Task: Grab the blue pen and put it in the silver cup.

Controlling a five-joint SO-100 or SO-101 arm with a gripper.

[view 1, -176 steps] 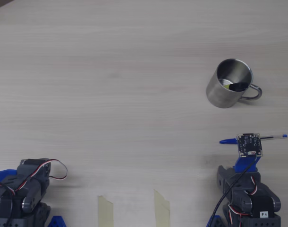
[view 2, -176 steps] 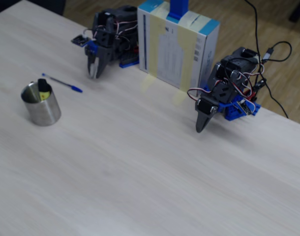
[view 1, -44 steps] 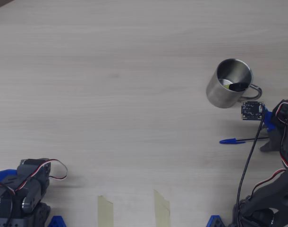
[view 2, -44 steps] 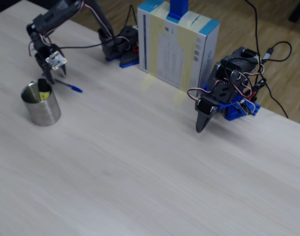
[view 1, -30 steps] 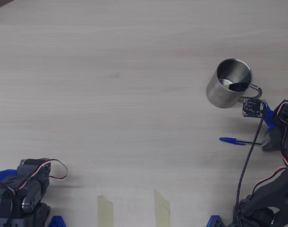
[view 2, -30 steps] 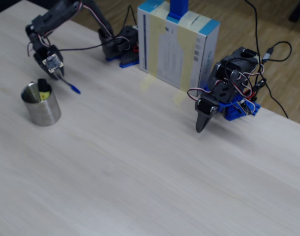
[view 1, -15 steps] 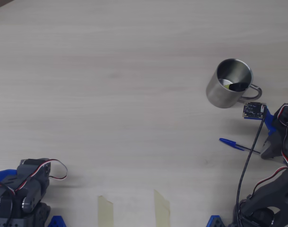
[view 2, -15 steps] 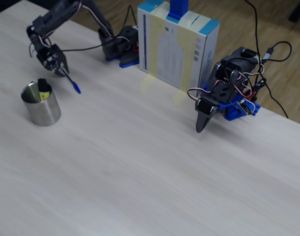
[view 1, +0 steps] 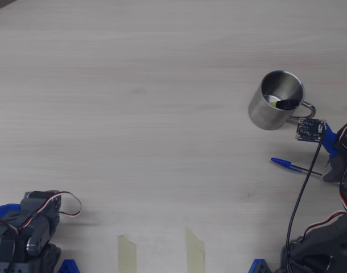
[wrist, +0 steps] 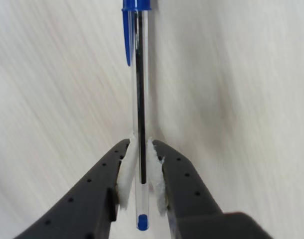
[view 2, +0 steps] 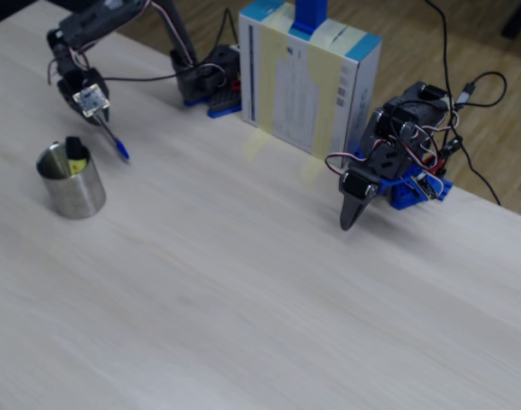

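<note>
One blue pen — gripped, cap pointing away

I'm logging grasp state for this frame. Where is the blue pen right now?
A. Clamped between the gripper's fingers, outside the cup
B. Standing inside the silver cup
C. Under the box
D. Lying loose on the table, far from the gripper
A: the wrist view shows the pen pinched between the padded fingers of the gripper; in the overhead view it lies beside the cup, not in it.

Clear blue pen with blue cap, shiny silver cup, black pincer, pale wood-grain table
</note>
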